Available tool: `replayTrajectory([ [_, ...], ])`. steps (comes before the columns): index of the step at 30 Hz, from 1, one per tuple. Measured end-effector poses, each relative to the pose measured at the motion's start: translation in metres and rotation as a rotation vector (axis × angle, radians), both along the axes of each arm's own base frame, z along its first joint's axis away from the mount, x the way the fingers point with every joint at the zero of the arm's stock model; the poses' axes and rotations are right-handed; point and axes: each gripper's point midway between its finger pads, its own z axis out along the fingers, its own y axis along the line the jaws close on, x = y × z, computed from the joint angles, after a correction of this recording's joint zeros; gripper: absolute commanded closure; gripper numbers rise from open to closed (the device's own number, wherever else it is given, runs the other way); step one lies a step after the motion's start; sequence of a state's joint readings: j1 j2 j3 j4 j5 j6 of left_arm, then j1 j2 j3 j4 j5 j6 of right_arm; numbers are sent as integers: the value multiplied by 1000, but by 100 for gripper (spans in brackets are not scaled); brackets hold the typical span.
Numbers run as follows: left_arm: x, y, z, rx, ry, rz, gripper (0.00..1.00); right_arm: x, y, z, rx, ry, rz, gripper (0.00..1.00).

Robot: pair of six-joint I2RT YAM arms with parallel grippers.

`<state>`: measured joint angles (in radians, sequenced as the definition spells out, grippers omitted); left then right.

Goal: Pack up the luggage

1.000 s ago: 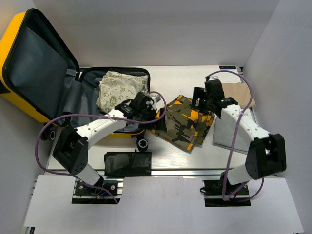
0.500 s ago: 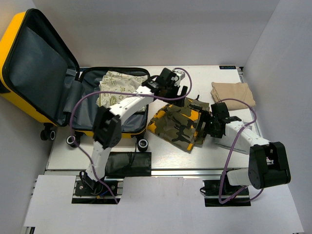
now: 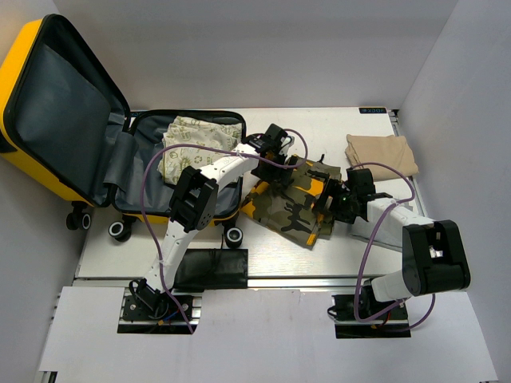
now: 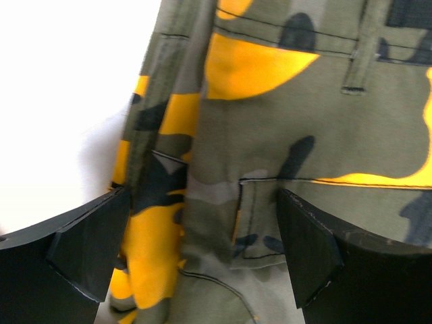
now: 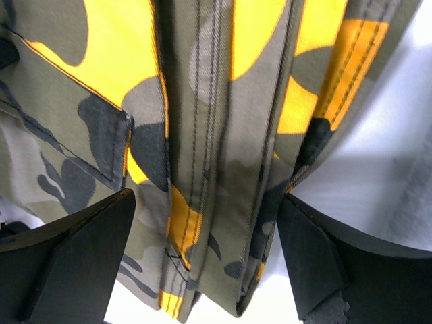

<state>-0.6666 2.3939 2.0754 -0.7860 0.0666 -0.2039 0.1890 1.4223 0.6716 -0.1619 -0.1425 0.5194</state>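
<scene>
My left tool (image 3: 277,153) and right tool (image 3: 334,199) are both open, one on each side of the camo shorts (image 3: 294,199) on the desk (image 3: 319,128). The yellow luggage (image 3: 64,104) lies open at the far left corner, nearer my left tool.

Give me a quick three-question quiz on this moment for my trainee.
1. True or false: the luggage is shut.
2. The left gripper and right gripper both have open jaws over: A) beige cloth, B) camo garment, C) black pouch?
3. What already lies inside the luggage?
Key: 1 false, its lid stands open; 2 B; 3 the patterned cloth.
</scene>
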Motion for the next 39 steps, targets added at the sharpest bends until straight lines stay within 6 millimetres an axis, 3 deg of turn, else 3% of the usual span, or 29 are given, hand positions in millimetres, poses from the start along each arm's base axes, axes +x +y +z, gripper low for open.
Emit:
replayTrajectory([
  [8,7,9,-2,41,-27,3,2,16,6,1,28,-13,-24,11],
  [13,7,10,-7,41,-30,-8,3,23,8,-1,38,-17,-27,27],
  [17,5,6,-10,-10,-14,-17,29,29,13,-4,53,-18,-17,39],
  [18,5,5,-10,-21,-11,-18,41,31,15,-4,59,-21,-12,46],
  [20,3,2,-11,-50,4,-24,56,33,19,-6,68,-20,0,51],
  [22,0,-3,-12,-81,19,-30,93,35,23,-8,73,-18,11,64],
  [23,-1,-4,-12,-95,23,-38,100,35,25,-9,77,-14,17,71],
  [24,-2,-6,-11,-110,26,-44,100,36,27,-10,80,-11,23,84],
  [26,-4,-6,-10,-131,34,-52,100,36,29,-9,81,-11,33,100],
  [33,-5,-4,4,-154,15,-68,100,34,32,3,37,-50,82,100],
  [36,-9,-7,28,-171,-20,-85,100,32,35,25,19,-100,109,100],
  [39,-16,-15,77,-224,-94,-109,100,36,37,60,4,-185,132,100],
])
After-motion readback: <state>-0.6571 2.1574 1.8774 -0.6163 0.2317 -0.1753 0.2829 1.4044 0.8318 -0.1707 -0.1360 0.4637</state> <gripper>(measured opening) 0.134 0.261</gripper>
